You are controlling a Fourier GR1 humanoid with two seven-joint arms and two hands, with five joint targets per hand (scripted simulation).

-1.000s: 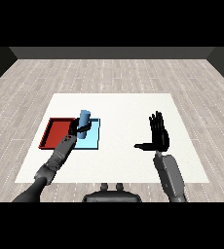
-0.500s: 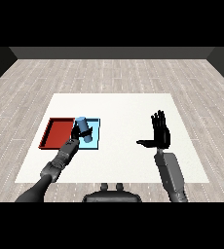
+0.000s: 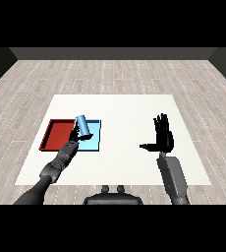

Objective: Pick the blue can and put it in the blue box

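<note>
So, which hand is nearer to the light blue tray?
The left hand, holding the blue cylindrical can, is over the light blue tray; the right hand is far off to its right.

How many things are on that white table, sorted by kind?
Trays: 2, a red tray and a light blue tray
Cans: 1, a blue can, tilted, held in the left robot hand over the trays
Total: 3

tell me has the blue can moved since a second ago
Yes. The blue can, held in the left hand, has come down and slightly left against the light blue tray, and now tilts over it.
</note>
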